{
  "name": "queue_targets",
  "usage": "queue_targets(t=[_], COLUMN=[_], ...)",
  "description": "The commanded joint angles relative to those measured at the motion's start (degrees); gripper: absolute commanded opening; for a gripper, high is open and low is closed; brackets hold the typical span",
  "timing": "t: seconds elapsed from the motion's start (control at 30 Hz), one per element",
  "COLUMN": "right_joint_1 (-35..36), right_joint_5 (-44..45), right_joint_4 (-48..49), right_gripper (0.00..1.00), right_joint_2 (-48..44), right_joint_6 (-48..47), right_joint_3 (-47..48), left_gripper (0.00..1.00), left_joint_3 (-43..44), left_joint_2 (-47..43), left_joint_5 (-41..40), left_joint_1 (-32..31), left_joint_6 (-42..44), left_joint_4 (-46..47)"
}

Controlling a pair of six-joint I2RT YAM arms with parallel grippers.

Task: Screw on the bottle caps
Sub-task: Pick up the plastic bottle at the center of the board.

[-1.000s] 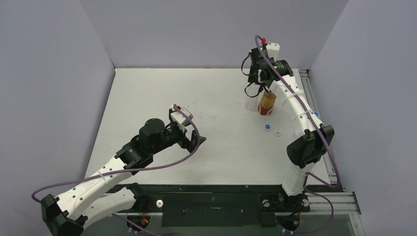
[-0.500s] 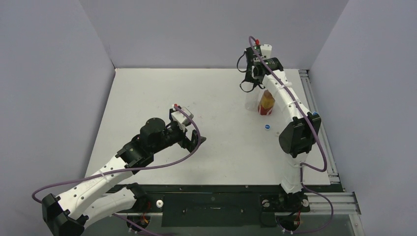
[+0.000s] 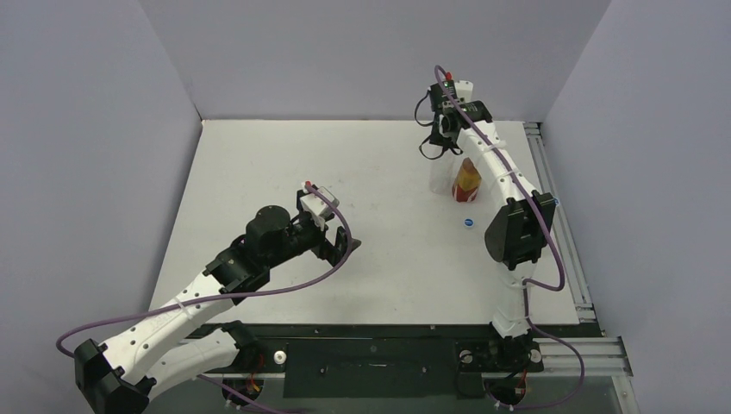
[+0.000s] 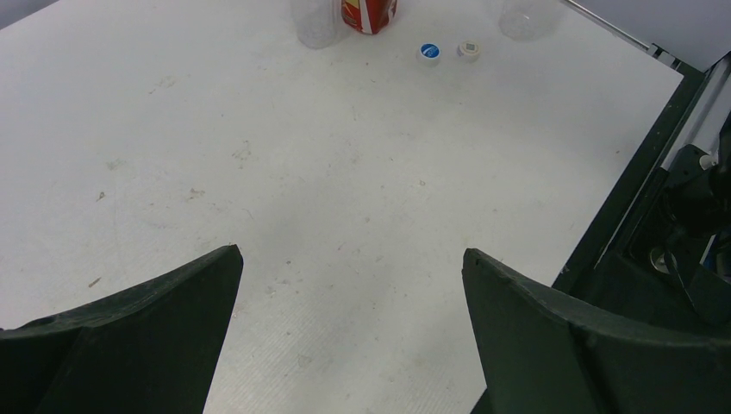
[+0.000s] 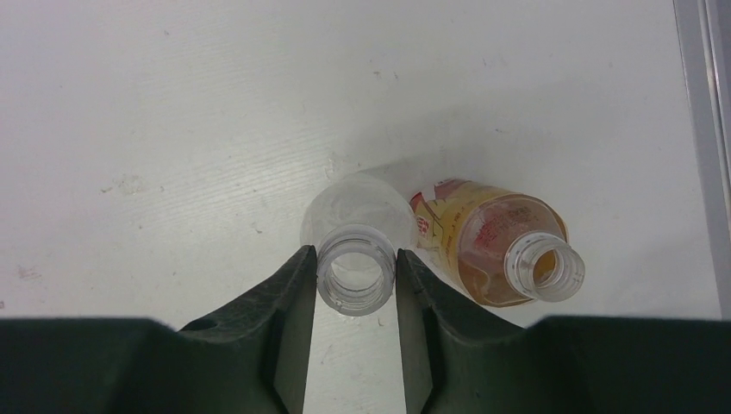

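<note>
The clear bottle (image 5: 356, 278) stands uncapped at the far right of the table (image 3: 284, 164), also in the top view (image 3: 440, 178). My right gripper (image 5: 355, 250) reaches down over it (image 3: 437, 148), with both fingers pressed against its threaded neck. The amber bottle (image 5: 496, 237) stands uncapped, touching its right side (image 3: 466, 181). The blue-and-white cap (image 3: 468, 223) and the white cap (image 4: 469, 49) lie loose nearer the arms. My left gripper (image 4: 352, 252) is open and empty, well above mid-table (image 3: 345, 246).
A metal rail (image 3: 552, 172) runs along the table's right edge. The right arm's elbow (image 3: 515, 233) hangs over the spot by the caps and hides the white cap in the top view. A clear rounded object (image 4: 526, 17) sits beyond the caps.
My right gripper has shifted left from above the amber bottle to the clear bottle's neck, and its elbow has swung left. The left arm has not moved.
</note>
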Motion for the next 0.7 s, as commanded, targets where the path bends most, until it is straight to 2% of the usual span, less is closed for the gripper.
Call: queue_targets(t=[0.0, 0.1, 0.2, 0.33, 0.5, 0.67], right_joint_1=[0.0, 0.1, 0.6, 2.4, 6.0, 10.6], right_joint_5=[-0.3, -0.3, -0.7, -2.9, -7.9, -12.7], right_joint_4=[2.1, 1.7, 0.3, -0.4, -0.2, 0.4], right_gripper=[0.26, 0.10, 0.00, 0.00, 0.00, 0.00], right_joint_2=[-0.5, -1.4, -2.8, -9.9, -20.7, -33.5], right_joint_6=[0.2, 0.3, 0.3, 0.4, 1.2, 2.9], right_joint_3=[1.2, 1.0, 1.0, -2.2, -11.9, -20.6], left_gripper=[0.97, 0.97, 0.97, 0.97, 0.97, 0.97], left_joint_3=[-0.4, -0.6, -1.1, -1.8, -0.9, -0.1], left_joint_2=[0.1, 0.2, 0.2, 0.8, 2.5, 4.3], left_joint_5=[0.7, 0.8, 0.9, 2.1, 6.0, 7.4], left_joint_1=[0.5, 0.7, 1.3, 1.9, 1.9, 0.0], left_joint_6=[-0.2, -0.2, -0.3, -0.2, 1.0, 8.5], left_joint_4=[2.9, 3.3, 4.5, 7.6, 14.9, 21.1])
